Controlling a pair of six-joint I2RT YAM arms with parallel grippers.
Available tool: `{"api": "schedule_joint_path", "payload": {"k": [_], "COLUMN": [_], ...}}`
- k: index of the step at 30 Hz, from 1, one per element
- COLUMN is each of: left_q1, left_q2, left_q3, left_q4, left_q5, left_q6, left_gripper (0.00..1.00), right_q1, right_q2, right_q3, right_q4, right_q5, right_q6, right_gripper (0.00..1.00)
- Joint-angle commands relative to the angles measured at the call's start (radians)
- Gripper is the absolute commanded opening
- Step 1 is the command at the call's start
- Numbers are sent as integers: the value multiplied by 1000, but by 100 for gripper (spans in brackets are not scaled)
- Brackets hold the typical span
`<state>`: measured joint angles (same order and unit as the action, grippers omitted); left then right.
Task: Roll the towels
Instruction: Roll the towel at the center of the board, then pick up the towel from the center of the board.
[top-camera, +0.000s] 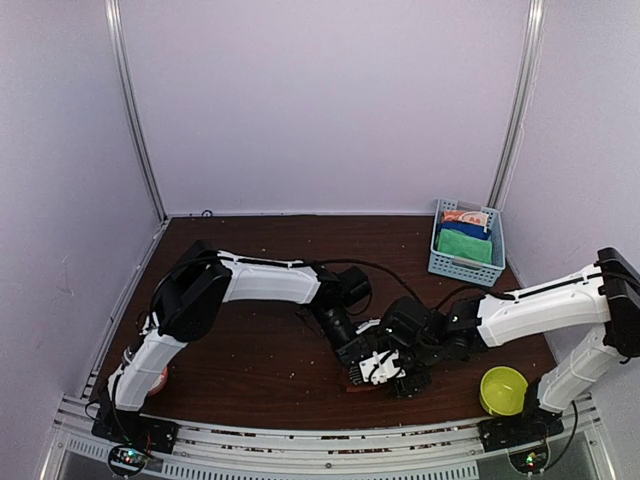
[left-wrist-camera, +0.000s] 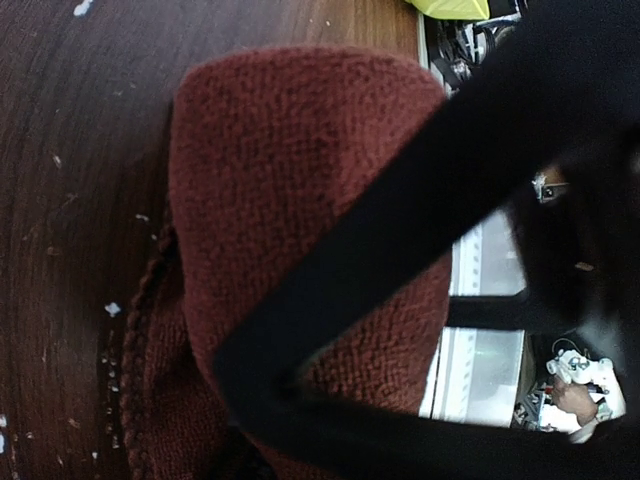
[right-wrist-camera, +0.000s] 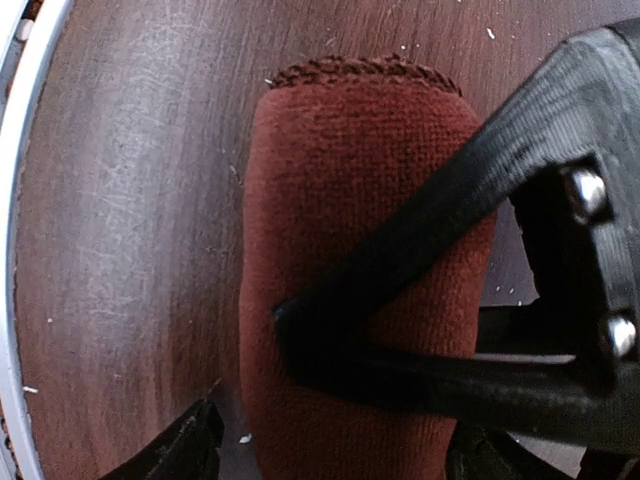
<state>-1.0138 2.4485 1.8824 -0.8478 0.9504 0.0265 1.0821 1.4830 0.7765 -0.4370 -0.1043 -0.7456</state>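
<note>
In the basket (top-camera: 458, 268) lie folded cloths (top-camera: 465, 244); right tool (right-wrist-camera: 335, 440) open round red towel (right-wrist-camera: 350, 180), left tool (top-camera: 368, 372) unclear.

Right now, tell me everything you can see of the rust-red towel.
The rust-red towel is soft looped terry, rolled into a thick bundle lying on the dark wood tabletop near the front edge. A braided hem shows along one end. The left gripper's finger lies across it, though whether it is pinched cannot be told. The right gripper's finger crosses its top, with the jaws standing open. From overhead it is almost wholly hidden.
</note>
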Motion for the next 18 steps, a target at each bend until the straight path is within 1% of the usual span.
{"api": "schedule_joint_path", "payload": {"k": [1,2,3,6,9,11,14,18], "left_q1": [-7,-6,-5,-4,12,42,113,200], "left_q2": [79,78,77,45,-31,-77,-177,-333], "left_q3": [-10,-8,-5,-17,-67,-110,-211,-331], "left_q4": [-69,-69,-68,-37,28,51,111,191], "left_q5": [-89,-88,-90,-121,-135,-144,-182,-265], "left_q6": [-6,-6,-7,-8,-27,-37,-63,-94], "left_gripper": [16,17,18,29,36,37,38,38], "right_q1": [9,9,9,10,10,9,9,2], "right_q2": [58,74,90,129,132,120,72,-2], "right_q3": [-14,-14,-14,4,13,24,44,81], "right_q4": [77,84,84,56,27,-4,-60,-141], "right_q5": [34,40,43,49,41,38,40,68], "right_q6": [31,31,29,20,18,18,8,-3], "right_gripper": [70,66,60,38,25,20,14,10]}}
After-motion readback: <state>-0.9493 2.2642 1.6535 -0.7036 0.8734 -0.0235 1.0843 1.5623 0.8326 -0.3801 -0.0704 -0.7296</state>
